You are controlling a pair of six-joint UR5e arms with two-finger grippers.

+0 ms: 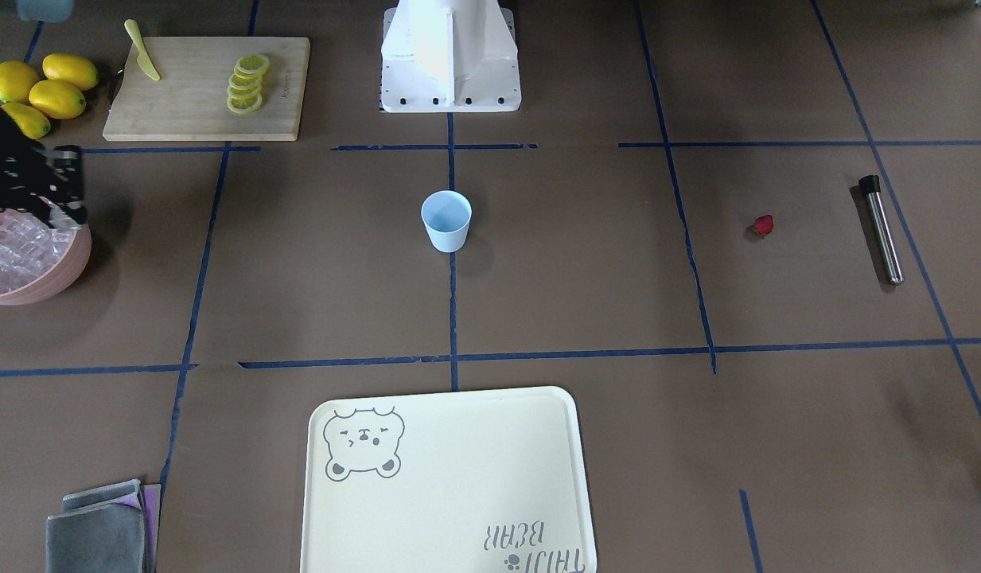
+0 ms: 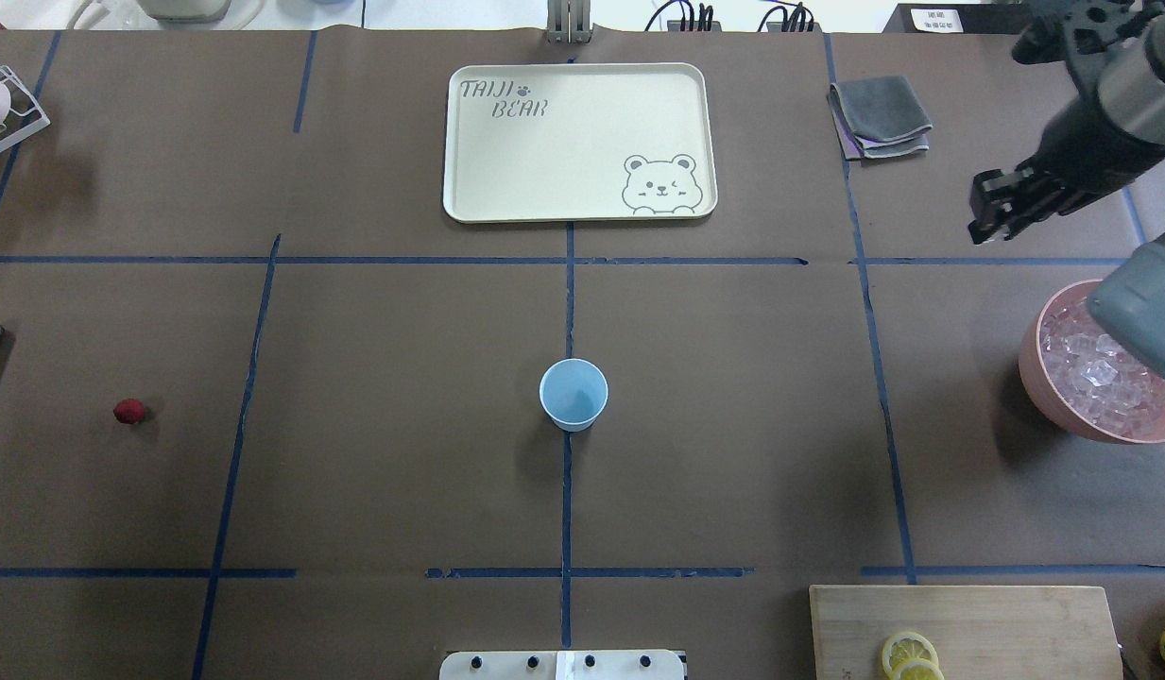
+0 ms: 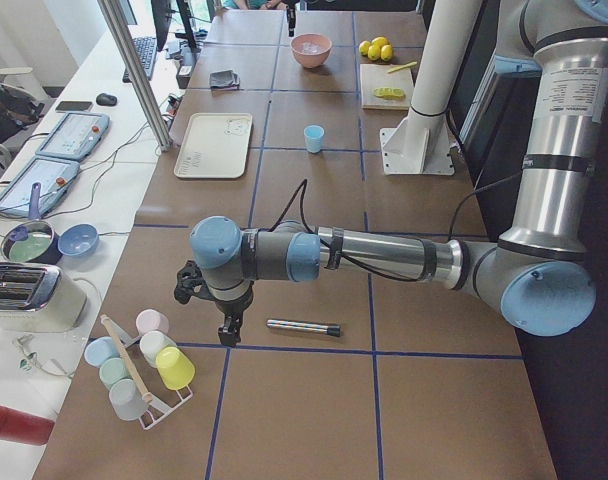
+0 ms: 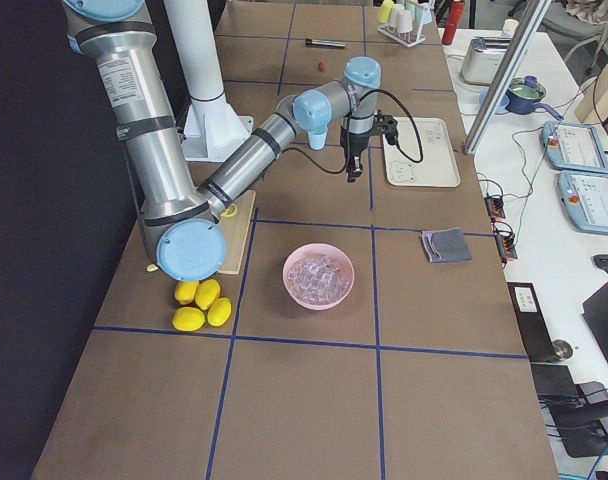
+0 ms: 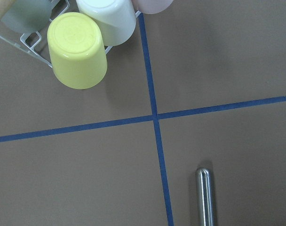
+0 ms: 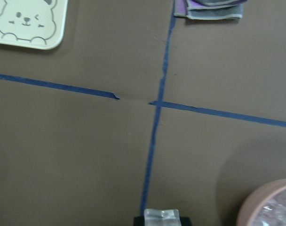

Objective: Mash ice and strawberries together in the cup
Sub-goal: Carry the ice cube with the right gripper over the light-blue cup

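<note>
We are seeing the right gripper (image 2: 985,215) hanging above the bare table, between the pink bowl (image 2: 1040,378) and the folded grey cloths (image 2: 880,113). In the right wrist view its black fingertips are closing on one clear ice cube (image 6: 161,217), so it is gripping this cube. The rest of the ice (image 2: 1097,373) is lying as a pale heap in the pink bowl, on the robot's right side.

The cup (image 2: 573,394) is standing upright in the middle of the table, on a blue tape line, and it is looking empty inside. It is well apart from the bowl and from the right gripper. The strawberry (image 2: 128,411) is lying on the table far to the robot's left, near a metal rod (image 1: 882,231).

The left gripper (image 3: 227,333) is pointing down just beside this rod, near a rack of coloured cups (image 3: 144,370). We are finding it only in the side view, so we cannot tell if it is open or closed.

A cream tray (image 2: 563,161) is lying beyond the cup, and a cutting board (image 1: 196,107) is carrying lemon slices (image 1: 247,83).
</note>
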